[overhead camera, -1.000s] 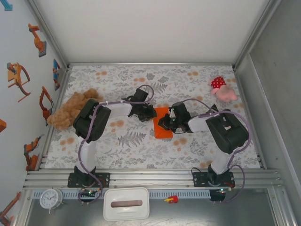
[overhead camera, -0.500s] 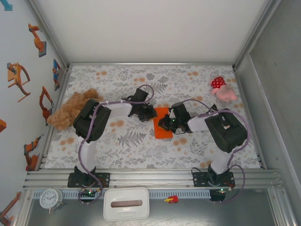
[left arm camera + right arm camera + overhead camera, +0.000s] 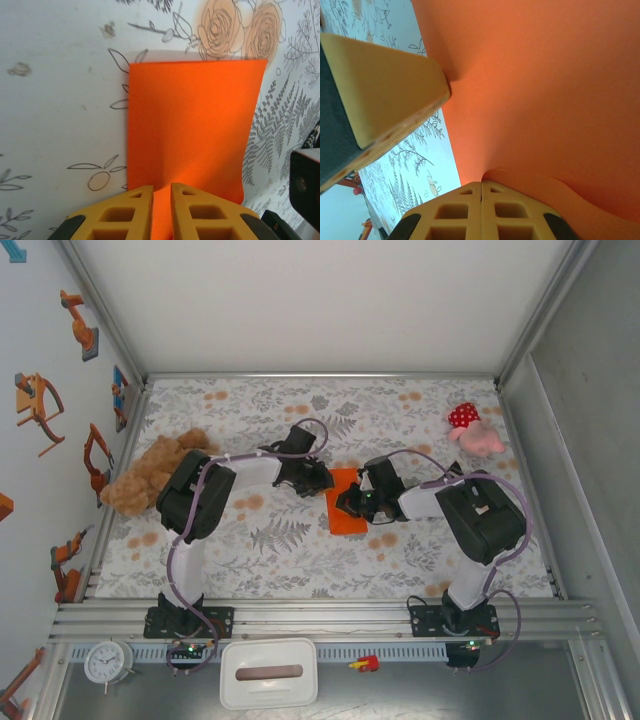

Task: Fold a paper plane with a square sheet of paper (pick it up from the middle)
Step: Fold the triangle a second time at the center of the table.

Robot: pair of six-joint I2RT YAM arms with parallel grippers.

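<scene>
The right gripper (image 3: 481, 185) is clenched, its ribbed yellow pads meeting with no gap, and the curled edge of the square sheet of paper (image 3: 545, 90) is nipped at their tips. Just ahead, the smooth bright orange sheet rises in a soft wave. Up and to the left, a blunt yellow finger (image 3: 390, 85) of the left gripper (image 3: 161, 187) dents the paper.

The left gripper's own pads stand a narrow slit apart, with orange showing between them. Whether they clasp the sheet I cannot tell. Beyond them the sheet lies as a rectangle on the floral tablecloth (image 3: 60, 75), its right edge wavy.

A furry brown teddy bear (image 3: 150, 472) lies well to that gripper's left. A polka-dot plush (image 3: 472, 428) lies far beyond the right gripper.
</scene>
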